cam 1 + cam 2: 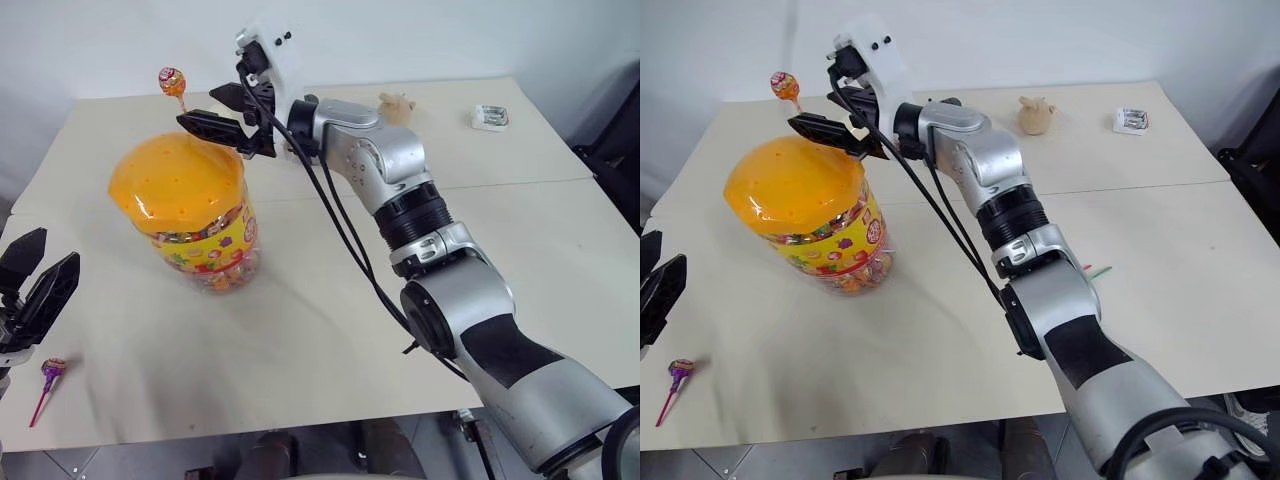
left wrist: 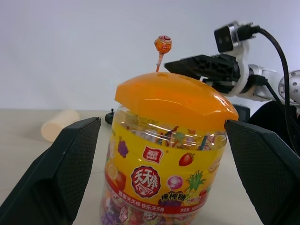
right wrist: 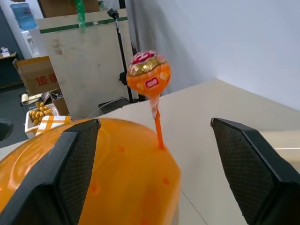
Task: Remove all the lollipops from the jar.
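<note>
The jar (image 1: 205, 250) stands left of the table's middle, a clear tub with a yellow label under an orange dotted lid (image 1: 178, 180). One lollipop (image 1: 172, 80), orange with a red top, stands upright with its stick in a hole at the lid's far edge. My right gripper (image 1: 197, 104) hovers open over the lid's far right side, pointing left, and the lollipop (image 3: 149, 75) stands ahead between its fingers, untouched. A purple lollipop (image 1: 52, 372) lies on the table at the near left. My left gripper (image 1: 55, 248) is open and empty, left of the jar (image 2: 159, 178).
A small beige object (image 1: 397, 105) and a small white box (image 1: 490, 118) lie at the far right of the table (image 1: 300, 350). Thin green and red sticks (image 1: 1098, 270) poke out beside my right arm. A seam crosses the tabletop behind the jar.
</note>
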Robot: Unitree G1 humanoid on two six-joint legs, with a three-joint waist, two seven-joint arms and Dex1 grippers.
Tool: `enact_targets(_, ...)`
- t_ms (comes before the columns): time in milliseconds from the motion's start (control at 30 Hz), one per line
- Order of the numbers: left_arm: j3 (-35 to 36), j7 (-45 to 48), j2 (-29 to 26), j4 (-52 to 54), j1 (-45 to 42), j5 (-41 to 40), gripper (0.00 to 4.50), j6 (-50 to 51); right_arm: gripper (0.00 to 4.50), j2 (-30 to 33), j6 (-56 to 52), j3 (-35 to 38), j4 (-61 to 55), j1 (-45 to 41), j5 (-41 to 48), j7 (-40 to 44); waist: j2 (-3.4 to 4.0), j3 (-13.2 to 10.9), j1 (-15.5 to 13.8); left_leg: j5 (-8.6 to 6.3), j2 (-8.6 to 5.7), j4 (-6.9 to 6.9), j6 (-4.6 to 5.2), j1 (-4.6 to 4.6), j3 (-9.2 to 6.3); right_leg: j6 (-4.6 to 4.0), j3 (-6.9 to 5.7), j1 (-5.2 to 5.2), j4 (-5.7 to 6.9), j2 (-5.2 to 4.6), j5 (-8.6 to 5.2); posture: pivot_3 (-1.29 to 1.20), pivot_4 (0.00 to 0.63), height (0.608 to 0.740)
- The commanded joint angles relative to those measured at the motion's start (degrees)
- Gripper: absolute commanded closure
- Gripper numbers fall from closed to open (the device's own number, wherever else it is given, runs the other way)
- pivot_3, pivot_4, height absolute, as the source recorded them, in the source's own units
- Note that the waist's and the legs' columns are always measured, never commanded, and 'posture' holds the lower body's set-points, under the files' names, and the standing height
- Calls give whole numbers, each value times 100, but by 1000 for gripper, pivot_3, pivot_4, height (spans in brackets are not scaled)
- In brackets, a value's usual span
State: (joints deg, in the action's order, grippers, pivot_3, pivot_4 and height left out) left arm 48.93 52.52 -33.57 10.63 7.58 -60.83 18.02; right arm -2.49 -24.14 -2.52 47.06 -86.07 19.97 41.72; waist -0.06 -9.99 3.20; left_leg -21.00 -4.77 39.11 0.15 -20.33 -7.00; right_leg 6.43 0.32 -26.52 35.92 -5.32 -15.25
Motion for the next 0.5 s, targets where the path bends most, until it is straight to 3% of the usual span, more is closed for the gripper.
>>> enact_targets(33, 109, -51, 4, 171, 26, -56, 0, -98, 548, -305, 283, 186, 342, -483, -46, -95, 2, -1, 15, 0, 0, -1, 0, 0, 0, -1, 1, -2, 1, 1, 0, 0, 150, 740)
enact_targets(300, 37, -135, -75, 230, -101, -36, 0, -94, 548, -698, 858, 375, 1328, -997, -271, -365, 3, -2, 67, -2, 4, -5, -4, 1, -2, -8, 7, -4, 5, 2, -4, 0, 150, 740)
enact_targets(400, 52, -169, -98, 270, -107, -51, 0, -85, 1138, -836, 977, 475, 1450, -1123, -250, -290, 3, -2, 113, -2, 5, -7, -4, 1, -2, -8, 9, -4, 5, 2, -5, 0, 150, 740)
enact_targets(500, 74, -196, -110, 324, -85, -64, 0, -80, 2149, -861, 1045, 533, 1487, -1147, -235, -213, 3, -2, 156, -2, 5, -8, -4, 1, -4, -8, 11, -4, 5, 2, -5, 0, 150, 740)
